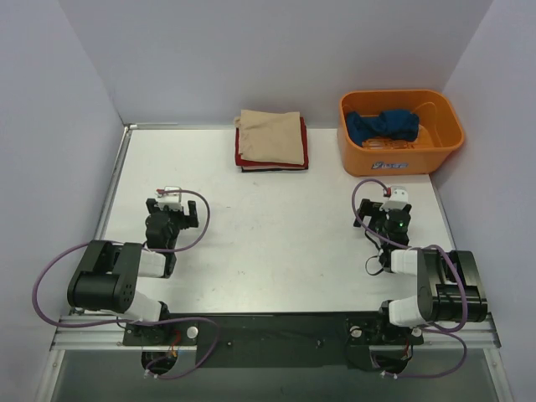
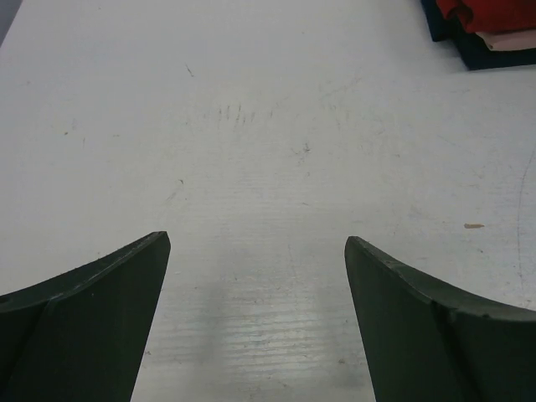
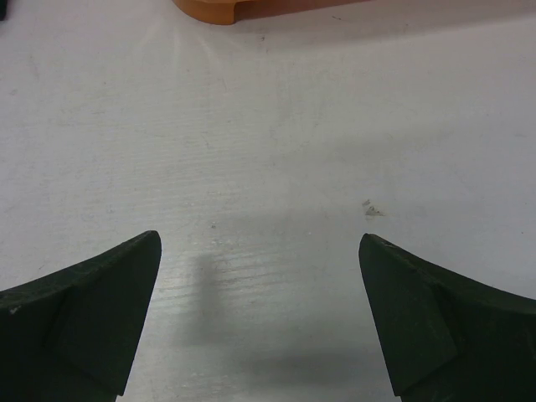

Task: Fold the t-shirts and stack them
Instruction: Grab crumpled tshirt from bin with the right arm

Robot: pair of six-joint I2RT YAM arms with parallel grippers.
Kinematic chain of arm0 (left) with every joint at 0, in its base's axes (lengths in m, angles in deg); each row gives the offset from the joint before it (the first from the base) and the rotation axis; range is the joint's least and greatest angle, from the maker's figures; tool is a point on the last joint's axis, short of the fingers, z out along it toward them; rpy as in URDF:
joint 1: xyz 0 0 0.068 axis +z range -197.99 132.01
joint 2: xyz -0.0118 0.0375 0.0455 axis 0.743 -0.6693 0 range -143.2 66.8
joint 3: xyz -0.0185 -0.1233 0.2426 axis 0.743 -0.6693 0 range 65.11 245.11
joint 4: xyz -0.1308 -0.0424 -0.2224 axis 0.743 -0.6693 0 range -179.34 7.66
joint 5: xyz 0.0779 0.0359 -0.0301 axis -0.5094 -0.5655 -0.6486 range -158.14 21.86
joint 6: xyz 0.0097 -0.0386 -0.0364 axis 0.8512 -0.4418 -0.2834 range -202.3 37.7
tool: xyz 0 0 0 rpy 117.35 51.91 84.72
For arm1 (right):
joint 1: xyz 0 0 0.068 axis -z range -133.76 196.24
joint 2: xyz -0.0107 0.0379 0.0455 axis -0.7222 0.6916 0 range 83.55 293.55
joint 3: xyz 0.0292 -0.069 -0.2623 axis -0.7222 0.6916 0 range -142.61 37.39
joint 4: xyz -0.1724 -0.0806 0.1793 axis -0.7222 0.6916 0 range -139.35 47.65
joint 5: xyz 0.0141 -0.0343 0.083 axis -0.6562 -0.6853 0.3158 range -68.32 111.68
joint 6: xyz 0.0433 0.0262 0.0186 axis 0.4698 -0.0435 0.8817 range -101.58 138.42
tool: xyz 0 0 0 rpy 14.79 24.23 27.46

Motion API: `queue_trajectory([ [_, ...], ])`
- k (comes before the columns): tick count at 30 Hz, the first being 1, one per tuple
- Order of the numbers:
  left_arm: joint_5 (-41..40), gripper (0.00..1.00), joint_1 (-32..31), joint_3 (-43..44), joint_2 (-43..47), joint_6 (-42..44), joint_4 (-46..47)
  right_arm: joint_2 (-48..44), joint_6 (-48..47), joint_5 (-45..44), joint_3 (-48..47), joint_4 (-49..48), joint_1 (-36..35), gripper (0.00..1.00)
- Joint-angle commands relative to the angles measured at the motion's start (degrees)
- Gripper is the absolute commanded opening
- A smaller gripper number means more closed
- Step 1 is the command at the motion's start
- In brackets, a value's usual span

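Observation:
A stack of folded t-shirts (image 1: 271, 140) lies at the back middle of the table, beige on top, red and dark below; its corner shows in the left wrist view (image 2: 484, 29). A dark blue shirt (image 1: 382, 126) lies crumpled in the orange tub (image 1: 400, 131). My left gripper (image 1: 172, 209) is open and empty over bare table at the left, its fingertips (image 2: 151, 260) wide apart. My right gripper (image 1: 394, 205) is open and empty just in front of the tub, its fingertips (image 3: 381, 260) wide apart.
The tub's near edge shows at the top of the right wrist view (image 3: 251, 8). White walls close in the table (image 1: 276, 243) on the left, back and right. The arm bases and cables sit along the near edge.

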Motion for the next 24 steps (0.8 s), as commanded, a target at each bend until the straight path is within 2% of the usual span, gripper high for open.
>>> queue_trajectory([
  [1,-1.0,0.97,-0.4,1.1,1.0,0.2,0.6,-0.8,0.1,1.4,-0.9,-3.1,0.3,1.0],
  [3,-1.2,0.97,-0.6,0.7,1.1,0.5,1.2,-2.8,0.8,2.1,-0.7,-2.4,0.9,1.0],
  [5,4.3,0.97,-0.5,1.7,3.0,2.8,-0.7,-8.5,0.0,4.0,-1.3,3.3,1.0,1.0],
  [7,8.7,0.97,-0.2,6.6,10.1,3.4,-13.8,-16.2,-1.1,7.3,-4.1,13.8,1.0,1.0],
  [8,10.3,0.97,-0.3,8.5,13.8,4.3,-23.3,-18.6,-1.0,8.0,-7.0,17.3,1.0,1.0],
  [9,12.2,0.97,-0.3,12.9,15.4,4.4,-26.4,-23.0,-1.7,9.5,-9.5,25.7,1.0,1.0],
  [10,13.0,0.97,-0.1,14.9,16.8,4.0,-32.6,-24.4,-1.8,9.7,-14.6,29.6,1.0,1.0],
  [11,14.4,0.97,-0.1,19.7,17.5,3.9,-35.8,-25.2,-1.6,9.5,-18.5,37.8,1.0,1.0],
  [12,15.1,0.97,0.0,21.8,17.5,3.6,-41.4,-24.6,-1.4,8.9,-26.5,41.7,1.3,1.0],
  [13,15.7,0.97,-0.1,26.4,16.6,3.4,-44.5,-22.3,-1.4,8.6,-35.1,49.3,1.4,1.0],
  [16,17.0,0.97,-0.6,36.5,13.0,2.5,-55.4,-12.7,-1.0,8.6,-51.6,62.5,2.6,0.98],
  [17,18.5,0.97,-0.7,38.7,11.0,2.4,-57.1,-6.3,0.2,8.5,-60.7,68.0,3.3,0.94],
  [18,18.6,0.97,-0.9,41.1,10.4,1.8,-59.6,-3.4,1.1,8.0,-64.6,71.6,3.6,0.91],
  [19,19.0,0.97,-0.9,41.9,9.6,1.6,-60.2,3.2,3.8,6.1,-72.9,73.6,4.3,0.89],
  [20,19.3,0.97,-1.0,42.5,9.5,1.8,-60.4,6.3,4.9,5.4,-77.5,76.3,4.7,0.86],
  [24,19.3,0.97,-1.5,42.8,9.8,3.5,-61.0,30.7,12.7,0.1,-100.3,83.2,7.0,0.8],
])
